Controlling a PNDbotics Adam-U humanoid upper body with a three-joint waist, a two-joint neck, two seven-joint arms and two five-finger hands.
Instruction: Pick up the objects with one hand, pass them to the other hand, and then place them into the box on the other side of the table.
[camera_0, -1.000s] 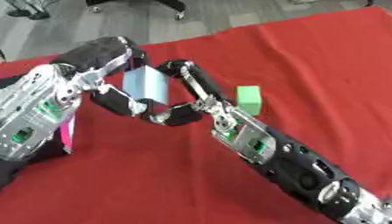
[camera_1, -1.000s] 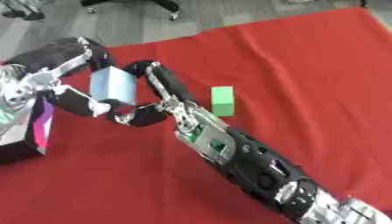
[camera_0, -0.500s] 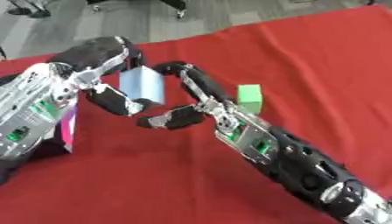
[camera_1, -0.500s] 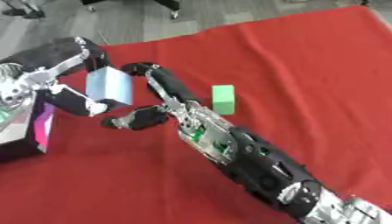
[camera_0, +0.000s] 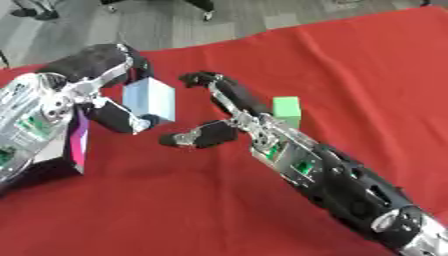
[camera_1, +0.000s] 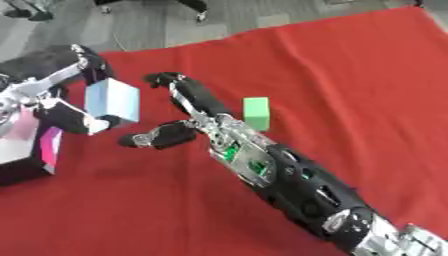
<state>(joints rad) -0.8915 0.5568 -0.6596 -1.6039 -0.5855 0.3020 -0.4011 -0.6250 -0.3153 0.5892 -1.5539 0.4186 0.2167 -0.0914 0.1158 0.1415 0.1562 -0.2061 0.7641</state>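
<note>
Left eye view: left hand (camera_0: 109, 95) pinches light blue block (camera_0: 149, 99) between fingers and thumb, held above red tablecloth (camera_0: 350, 75). Right hand (camera_0: 219, 117) just beside it, fingers spread open, holding nothing. Right eye view: green block (camera_1: 255, 113) on cloth beside right forearm; box (camera_1: 26, 147) at left edge.

I see the pale blue block (camera_0: 149, 100) at left in my left hand (camera_0: 112, 95); my right hand (camera_0: 214, 112) just right of it; the green cube (camera_0: 287, 112) right again, on the red tablecloth (camera_0: 350, 75).
</note>
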